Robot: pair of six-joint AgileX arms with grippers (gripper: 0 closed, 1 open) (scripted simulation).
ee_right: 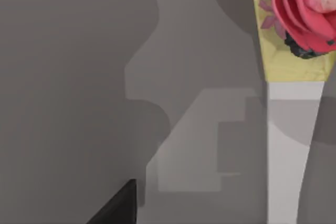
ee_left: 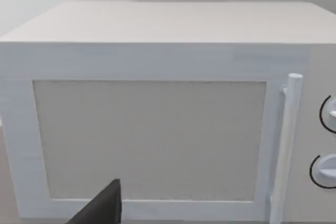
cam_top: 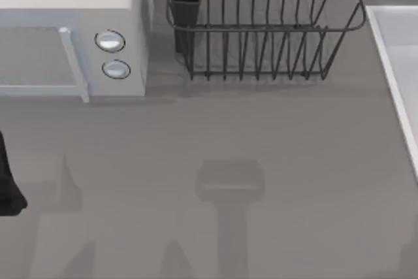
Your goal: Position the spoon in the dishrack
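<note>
Dishrack (cam_top: 261,27) sits upper middle on the surface (cam_top: 261,161); find the spoon first, since you cannot tell either claw's state.

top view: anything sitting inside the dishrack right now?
No. The dishrack shows only bare wire bars with grey table visible through them, and nothing lies between the bars.
</note>
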